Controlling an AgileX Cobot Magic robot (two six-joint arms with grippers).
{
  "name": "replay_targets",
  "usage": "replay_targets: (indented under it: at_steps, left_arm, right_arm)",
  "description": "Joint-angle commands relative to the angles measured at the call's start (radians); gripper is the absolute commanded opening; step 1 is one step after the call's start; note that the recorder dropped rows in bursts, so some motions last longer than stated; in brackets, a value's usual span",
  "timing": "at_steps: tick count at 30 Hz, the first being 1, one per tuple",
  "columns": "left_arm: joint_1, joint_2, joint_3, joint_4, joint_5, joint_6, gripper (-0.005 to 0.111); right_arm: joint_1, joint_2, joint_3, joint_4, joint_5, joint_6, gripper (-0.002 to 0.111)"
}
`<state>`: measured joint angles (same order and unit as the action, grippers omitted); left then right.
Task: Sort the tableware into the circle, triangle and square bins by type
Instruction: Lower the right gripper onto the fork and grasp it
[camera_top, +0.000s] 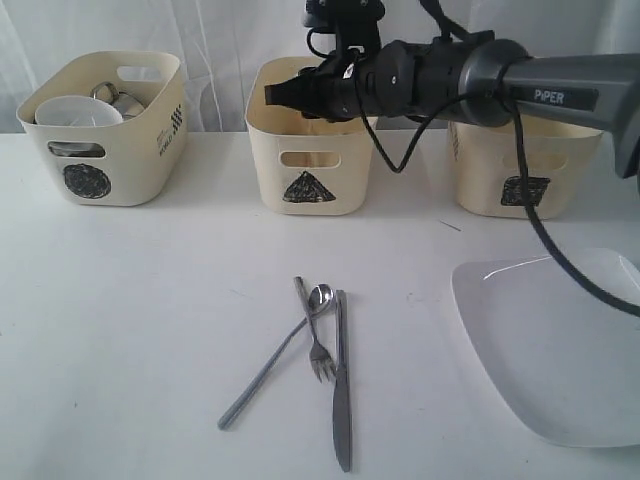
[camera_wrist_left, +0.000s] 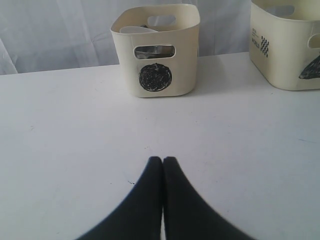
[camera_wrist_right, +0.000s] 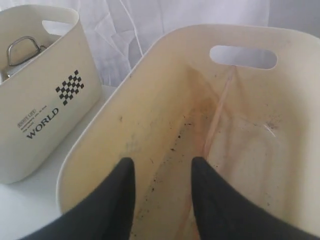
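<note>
White table (camera_top: 120, 300). Right gripper (camera_wrist_right: 162, 162) spread, empty, over triangle bin (camera_top: 305, 170), upper centre; pale stick inside, probably chopstick (camera_wrist_right: 217, 115). Left gripper (camera_wrist_left: 162, 161) closed, empty. Spoon (camera_top: 265, 375), fork (camera_top: 312, 330), knife (camera_top: 342, 390) lower centre; plate (camera_top: 560, 340) lower right.

Bright, even light; the white table (camera_top: 120, 300) nearly washes out and the curtain (camera_top: 225, 30) glows at twelve o'clock. Shadows are soft and short, faint grey under the bins (camera_top: 110, 125) and beside the cutlery (camera_top: 340, 400). A small glint sits on the spoon (camera_top: 321, 294), near dead centre. Wrist views look softer; the near fingers (camera_wrist_left: 145, 205) are featureless black.
</note>
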<state>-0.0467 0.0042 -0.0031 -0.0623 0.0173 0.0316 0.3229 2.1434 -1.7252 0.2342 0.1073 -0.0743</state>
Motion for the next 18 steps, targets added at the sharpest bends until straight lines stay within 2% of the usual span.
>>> replay_targets:
  at_steps: [1,4,7,12,15,18]
  left_arm:
    - [-0.006,-0.004,0.003,-0.012,0.0,0.002,0.0]
    - [-0.006,-0.004,0.003,-0.012,0.0,0.002,0.0]
    - [-0.006,-0.004,0.003,-0.012,0.0,0.002,0.0]
    - [-0.006,-0.004,0.003,-0.012,0.0,0.002,0.0]
    - [-0.006,-0.004,0.003,-0.012,0.0,0.002,0.0]
    - [-0.006,-0.004,0.003,-0.012,0.0,0.002,0.0]
  right_arm:
    - [-0.014,-0.03,-0.01,-0.025,0.073,-0.032,0.037]
    - [-0.007,-0.097,0.057,-0.059,0.149,-0.043,0.037]
    - [0.016,-0.221,0.223,-0.079,0.19,-0.051,0.037]
    - [0.09,-0.389,0.465,-0.1,0.422,-0.054,0.037]
    - [0.154,-0.407,0.526,-0.1,0.53,-0.033,0.037]
    - [0.204,-0.387,0.535,-0.105,0.527,-0.03,0.042]
